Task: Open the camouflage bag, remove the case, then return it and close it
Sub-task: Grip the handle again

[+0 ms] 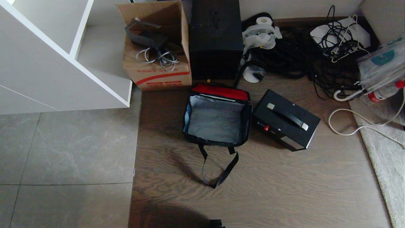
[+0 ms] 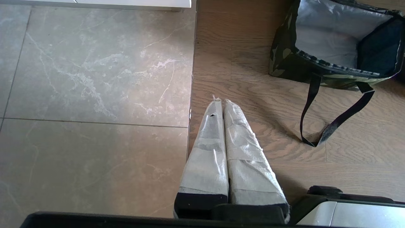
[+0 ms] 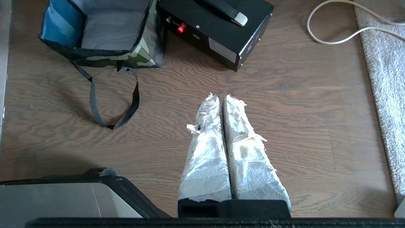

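The camouflage bag (image 1: 217,125) stands open on the wood floor, showing its grey lining, a red strip along the far edge and nothing inside. One black strap handle (image 1: 218,171) lies on the floor in front of it. The case (image 1: 286,119), black with a carry handle and a small red tab, lies on the floor just right of the bag. Neither arm shows in the head view. My left gripper (image 2: 220,101) hangs shut over the floor, near and left of the bag (image 2: 329,34). My right gripper (image 3: 220,96) hangs shut, near the case (image 3: 218,34) and bag (image 3: 110,31).
Behind the bag stand a brown cardboard box (image 1: 158,47) and a taller black box (image 1: 216,38). Tangled cables (image 1: 294,53) lie at the back right. A white shelf unit (image 1: 63,57) is on the left, a grey rug (image 1: 386,152) and white cord (image 1: 357,126) on the right.
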Available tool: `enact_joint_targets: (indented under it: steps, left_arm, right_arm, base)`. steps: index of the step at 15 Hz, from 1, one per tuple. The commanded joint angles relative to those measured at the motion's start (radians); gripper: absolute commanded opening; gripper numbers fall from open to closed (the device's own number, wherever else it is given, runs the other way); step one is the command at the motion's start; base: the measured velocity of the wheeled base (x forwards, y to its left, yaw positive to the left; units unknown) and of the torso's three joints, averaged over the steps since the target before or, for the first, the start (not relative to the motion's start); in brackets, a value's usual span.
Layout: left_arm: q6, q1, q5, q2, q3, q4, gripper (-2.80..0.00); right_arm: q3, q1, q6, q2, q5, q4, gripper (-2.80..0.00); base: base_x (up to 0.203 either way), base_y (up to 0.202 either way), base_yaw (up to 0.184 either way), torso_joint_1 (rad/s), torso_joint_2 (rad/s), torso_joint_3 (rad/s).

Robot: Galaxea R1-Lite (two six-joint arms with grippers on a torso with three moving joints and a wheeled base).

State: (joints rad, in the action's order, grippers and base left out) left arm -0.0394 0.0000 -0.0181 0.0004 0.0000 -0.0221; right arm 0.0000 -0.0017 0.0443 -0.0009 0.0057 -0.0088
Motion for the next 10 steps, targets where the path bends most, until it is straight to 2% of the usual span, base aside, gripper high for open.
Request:
enact_joint_targets:
  steps: [1,10]
  left_arm:
    - [-0.001,0.000,0.000,0.000,0.009,-0.001,-2.80]
    - [-0.001,0.000,0.000,0.000,0.009,-0.001,-2.80]
  right_arm:
    - [0.000,0.000,0.002,0.001,0.000,0.000,-2.80]
    - [0.000,0.000,0.000,0.001,0.000,0.000,-2.80]
  base:
    - [0.000,0.000,0.000,0.000,0.00,0.000]
    - [0.000,0.000,0.000,0.000,0.00,0.000]
